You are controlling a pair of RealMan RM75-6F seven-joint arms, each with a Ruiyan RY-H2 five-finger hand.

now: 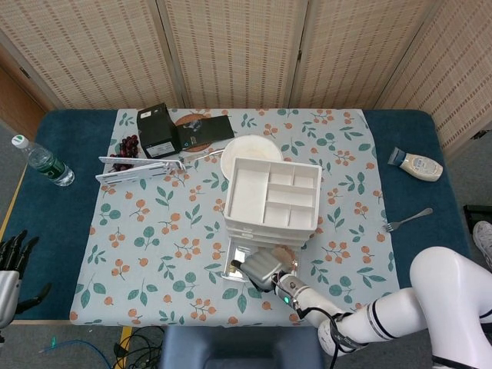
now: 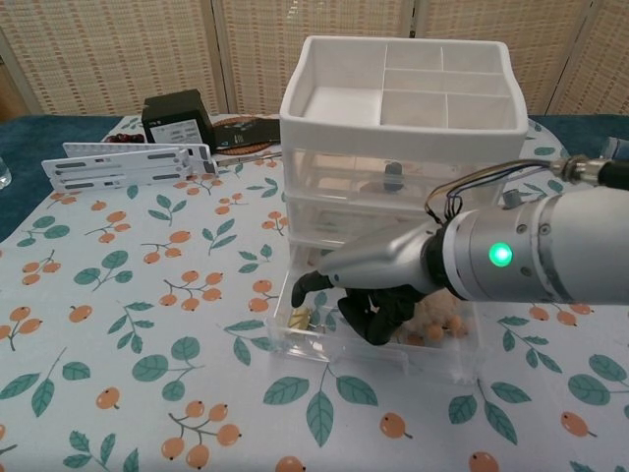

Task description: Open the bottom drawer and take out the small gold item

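The white three-drawer unit (image 2: 403, 108) stands mid-table, its clear bottom drawer (image 2: 393, 356) pulled out toward me. The small gold item (image 2: 299, 318) lies in the drawer's left end. My right hand (image 2: 366, 307) reaches into the drawer from the right, its black fingers mostly curled. One fingertip (image 2: 298, 286) hovers just above the gold item, and I see nothing held. A tan lumpy object (image 2: 438, 320) sits in the drawer's right part, behind the hand. In the head view my right hand (image 1: 258, 270) covers the drawer's middle. My left hand (image 1: 9, 265) idles at the table's front-left corner, fingers apart.
A black box (image 1: 156, 131), dark grapes (image 1: 127, 145) and flat white strips (image 1: 138, 167) lie at the back left, with a water bottle (image 1: 42, 161) further left. A white bowl (image 1: 250, 150) stands behind the unit. A sauce bottle (image 1: 417, 164) and a fork (image 1: 407, 219) lie to the right.
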